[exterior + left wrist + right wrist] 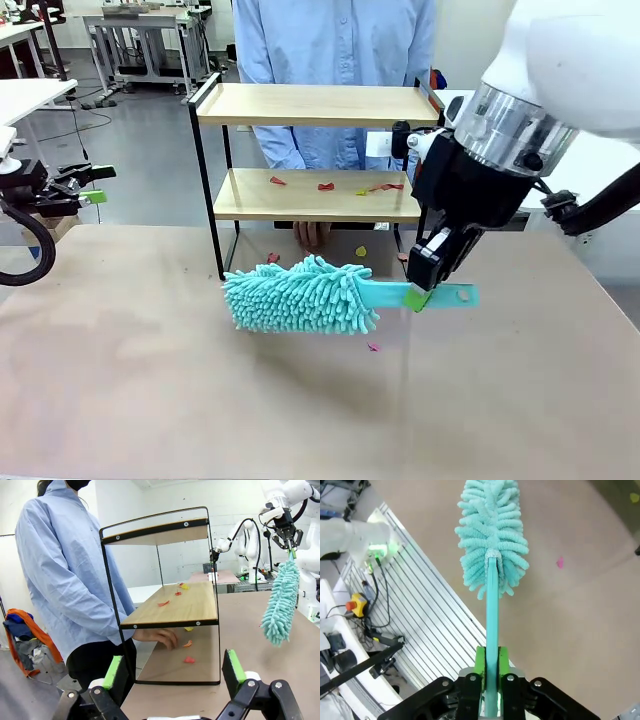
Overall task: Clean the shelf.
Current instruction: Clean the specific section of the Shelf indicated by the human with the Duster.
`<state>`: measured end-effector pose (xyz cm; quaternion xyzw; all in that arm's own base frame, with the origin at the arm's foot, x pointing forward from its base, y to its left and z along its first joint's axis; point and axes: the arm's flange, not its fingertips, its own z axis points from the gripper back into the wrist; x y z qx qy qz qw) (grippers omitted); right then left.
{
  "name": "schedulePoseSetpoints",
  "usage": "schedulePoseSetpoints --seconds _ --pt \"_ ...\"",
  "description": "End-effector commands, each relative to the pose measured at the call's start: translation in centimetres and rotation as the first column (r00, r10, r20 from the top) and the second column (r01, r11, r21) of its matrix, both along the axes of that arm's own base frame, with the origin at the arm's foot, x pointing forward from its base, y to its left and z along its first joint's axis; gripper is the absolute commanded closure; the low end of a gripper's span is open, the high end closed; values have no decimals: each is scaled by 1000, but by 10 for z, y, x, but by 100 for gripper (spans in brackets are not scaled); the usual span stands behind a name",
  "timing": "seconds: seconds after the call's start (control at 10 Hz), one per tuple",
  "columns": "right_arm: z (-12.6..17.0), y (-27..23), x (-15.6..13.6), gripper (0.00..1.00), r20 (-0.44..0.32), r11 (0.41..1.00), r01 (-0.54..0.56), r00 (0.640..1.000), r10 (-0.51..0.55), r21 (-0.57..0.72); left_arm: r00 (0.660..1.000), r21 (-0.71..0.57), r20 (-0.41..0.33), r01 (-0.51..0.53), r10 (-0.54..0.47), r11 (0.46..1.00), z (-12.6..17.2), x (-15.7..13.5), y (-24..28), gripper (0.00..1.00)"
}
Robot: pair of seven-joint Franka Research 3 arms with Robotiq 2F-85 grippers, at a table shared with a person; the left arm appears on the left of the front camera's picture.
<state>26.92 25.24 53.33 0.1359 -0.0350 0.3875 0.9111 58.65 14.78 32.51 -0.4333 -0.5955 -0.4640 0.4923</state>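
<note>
While the left gripper [97,185] hangs off at the left with its jaws spread wide and nothing between them, the shelf [318,104] stands at the far middle of the table [120,380]. Red and yellow scraps [326,186] dot its lower board (a few more lie on the tabletop beneath). A person's hand [312,234] rests under it. Just in front, a teal chenille duster [300,295] is held level, its handle pinched tight in the right gripper [420,297].

Shelf [315,105] at the table's [150,380] far side, scraps [326,186] on its lower board [290,207] (a few more on the table beneath); duster [300,295] just before it, person [335,40] behind.
</note>
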Motion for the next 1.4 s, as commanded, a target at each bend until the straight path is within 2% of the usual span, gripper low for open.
schedulePoseSetpoints --seconds 0.0,0.1,0.6,0.7,0.8,1.0,1.2,1.3 --pt "1 -24 7 87 -22 995 -93 995 94 42 1000 8 9 7 -7 1000 3 -3 -1 0" --pt "0 0 0 87 0 1000 0 1000 0 0 1000 8 9 7 -7 1000 3 -3 -1 0" --pt "-2 -3 0 87 -14 1000 -21 1000 21 -2 1000 8 9 7 -7 1000 3 -3 -1 0" --pt "-3 14 -5 87 20 994 104 994 -104 19 1000 8 9 7 -7 1000 3 -3 -1 0" --pt "-5 30 -12 87 41 980 197 979 -199 40 1000 8 9 7 -7 1000 3 -3 -1 0" --pt "-11 64 -22 87 55 913 404 912 -407 57 1000 8 9 7 -7 1000 3 -3 -1 0" --pt "-24 102 -21 87 53 845 530 844 -534 72 1000 8 9 7 -7 1000 3 -3 -1 0" --pt "-34 124 -20 87 52 833 548 832 -552 73 1000 8 9 7 -7 1000 3 -3 -1 0"
